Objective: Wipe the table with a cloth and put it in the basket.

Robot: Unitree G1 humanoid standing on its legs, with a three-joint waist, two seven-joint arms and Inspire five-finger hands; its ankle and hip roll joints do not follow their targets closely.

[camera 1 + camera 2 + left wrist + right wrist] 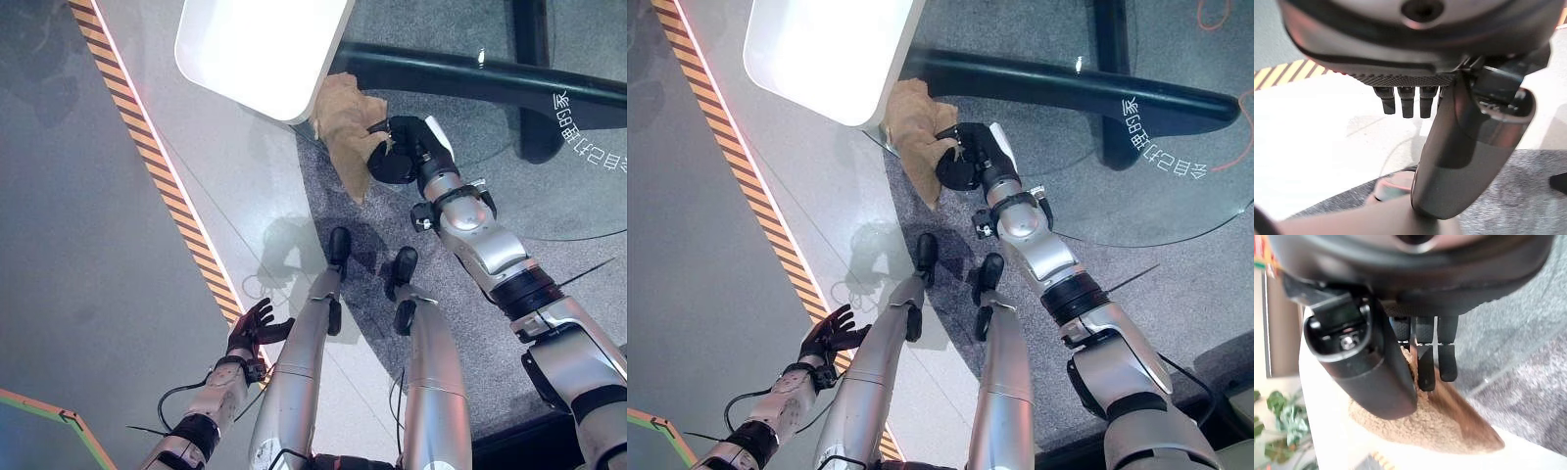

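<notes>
A crumpled brown cloth [343, 122] is pinched between the thumb and fingers of my right hand [402, 152], as the right wrist view shows with the cloth [1449, 426] bunched past the thumb [1376, 382]. The cloth hangs at the rim of the round glass table [549, 196], right by the corner of a white rounded surface [265, 49]. Whether it touches the white surface I cannot tell. My left hand [253, 328] hangs low at the left over the floor, fingers [1405, 100] relaxed and holding nothing.
The glass table stands on a black base bar [470, 73] over grey carpet [333, 196]. A yellow-and-black striped floor tape [157, 166] runs diagonally at the left. A green plant [1278, 421] shows beyond the white surface.
</notes>
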